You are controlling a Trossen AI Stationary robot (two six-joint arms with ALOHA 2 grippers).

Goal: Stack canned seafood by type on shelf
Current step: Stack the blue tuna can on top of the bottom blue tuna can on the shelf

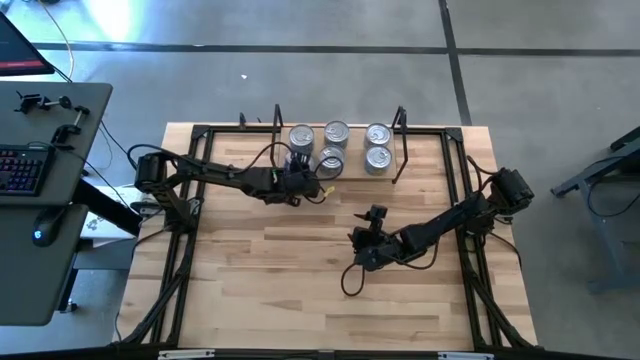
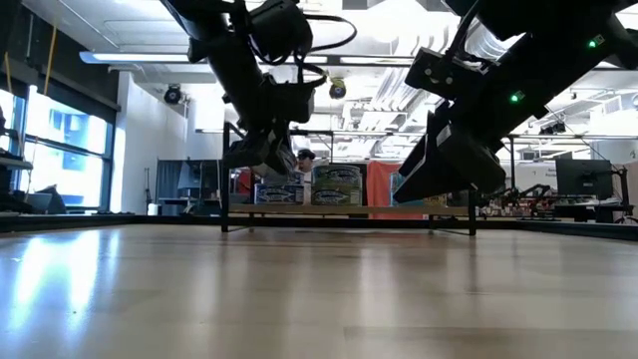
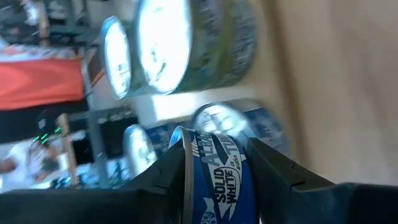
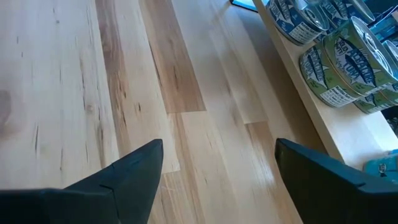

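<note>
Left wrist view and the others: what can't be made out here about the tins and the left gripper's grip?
- Left wrist view: the left gripper holds a blue tin; its lower part is cut off by the edge, and the shelf tins beyond are blurred.
- High view: the left arm hides that tin and part of the shelf.
- Low view: shelf tins' labels too small to read.
- Right gripper: open, empty.

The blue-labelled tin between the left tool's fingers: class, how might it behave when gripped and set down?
The blue-labelled tin looks rigid metal, so the left tool probably won't dent it. Its smooth wall may slip. Short and round, it should sit steadily flat, but could roll on edge.
</note>
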